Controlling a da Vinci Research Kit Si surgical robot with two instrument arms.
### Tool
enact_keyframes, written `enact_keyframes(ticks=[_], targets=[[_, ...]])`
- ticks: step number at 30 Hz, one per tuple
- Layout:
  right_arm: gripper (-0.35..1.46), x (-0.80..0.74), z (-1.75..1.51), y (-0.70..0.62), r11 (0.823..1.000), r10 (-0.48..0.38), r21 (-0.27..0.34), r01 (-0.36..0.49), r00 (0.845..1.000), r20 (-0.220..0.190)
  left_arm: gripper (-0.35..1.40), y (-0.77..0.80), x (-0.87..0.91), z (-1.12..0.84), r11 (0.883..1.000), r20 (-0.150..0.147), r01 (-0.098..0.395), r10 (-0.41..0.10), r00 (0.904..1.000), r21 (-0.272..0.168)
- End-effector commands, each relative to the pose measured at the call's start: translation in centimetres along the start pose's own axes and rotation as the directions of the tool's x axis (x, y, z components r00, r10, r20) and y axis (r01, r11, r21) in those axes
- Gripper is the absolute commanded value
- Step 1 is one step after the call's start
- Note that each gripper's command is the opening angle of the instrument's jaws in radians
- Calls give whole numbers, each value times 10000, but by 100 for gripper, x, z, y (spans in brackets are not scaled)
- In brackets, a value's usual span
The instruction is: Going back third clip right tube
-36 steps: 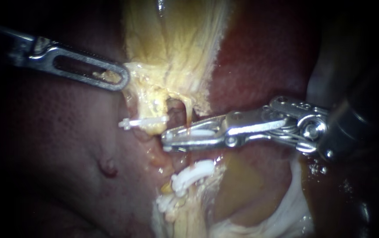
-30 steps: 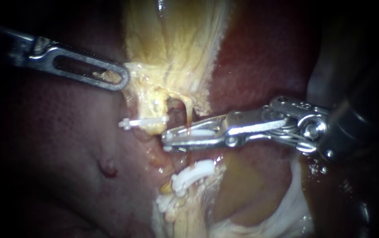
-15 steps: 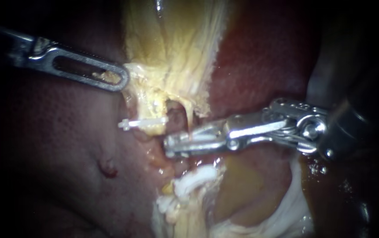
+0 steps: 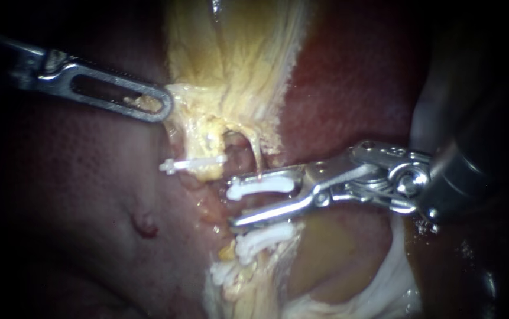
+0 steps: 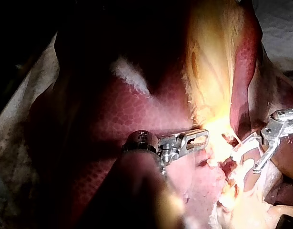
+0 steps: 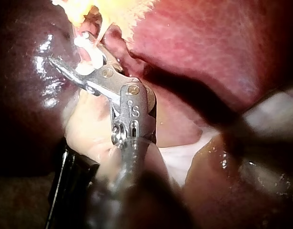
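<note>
My right instrument comes in from the right with its jaws open around the right tube. A white clip sits across that tube, just under the upper jaw and apart from the lower one. Further down the same strand are two more white clips. In the right wrist view the open jaws straddle the clip. My left instrument is shut on the edge of the yellow gallbladder; the left wrist view shows its jaws at that edge.
A thin white clip crosses the left tube below the gallbladder's neck. Dark red liver lies at the left and upper right. Pale white tissue lies under the right instrument's shaft.
The right instrument's jaws, shut on the clip earlier, have opened and drawn back slightly to the right. The clip stays on the tube. The left instrument has not moved.
</note>
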Motion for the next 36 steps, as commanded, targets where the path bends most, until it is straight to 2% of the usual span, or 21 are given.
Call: enact_keyframes(ticks=[1,7,12,15,20,26,28,33,36], targets=[[50,-1,-1,3,9993,-185,-317,181,9998,-115,-35,0,0,0,10000,0,60,-60,10000,3],[50,-11,-14,20,9832,-1339,-1283,1301,9907,-219,-35,0,0,0,10000,1,59,-59,10000,2],[50,-18,-24,20,9621,-2344,-1451,2310,9721,-61,-35,0,1,0,10000,-1,57,-57,10000,4],[50,-17,-31,15,9492,-2826,-1437,2800,9592,23,-35,1,1,-1,10000,-2,55,-55,10000,6],[50,-17,-45,6,9203,-3690,-1317,3684,9292,208,-35,1,1,-2,10000,-5,53,-53,10000,10],[50,-10,-78,-7,8795,-4539,-1425,4541,8903,353,-35,1,2,-3,10000,-10,50,-50,10000,17],[50,-6,-88,-13,8759,-4583,-1452,4602,8875,483,-35,2,2,-3,10000,-11,49,-49,10000,19],[50,8,-113,-34,8568,-4790,-1406,4961,8667,1394,-35,2,2,-3,10000,-11,48,-48,10000,19],[50,13,-123,-45,8564,-4794,-1367,4979,8651,1476,-35,3,2,-3,10000,-10,48,-48,10000,18]])
